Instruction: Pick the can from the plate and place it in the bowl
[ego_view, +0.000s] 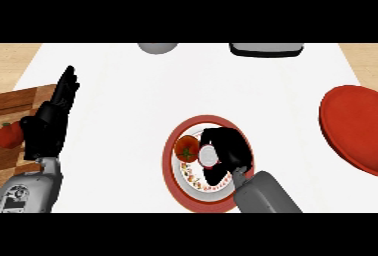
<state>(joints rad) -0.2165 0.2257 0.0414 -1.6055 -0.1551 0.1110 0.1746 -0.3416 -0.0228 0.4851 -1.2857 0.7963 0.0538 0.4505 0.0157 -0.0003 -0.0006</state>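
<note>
From the plate (167, 160) the white desk (280, 95) lies bare toward the red bowl (351, 127) at about two o'clock. A tomato (186, 148) crowds the can (209, 156) at its nine o'clock. The left hand (48, 125) stands upright far off at nine; a grey lump (156, 47) and a dark box (266, 49) line the twelve o'clock edge.

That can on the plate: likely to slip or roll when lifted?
The can looks rigid, so the right hand curled round it probably won't crush it. Its round side may roll if released tilted, perhaps into the tomato beside it.
</note>
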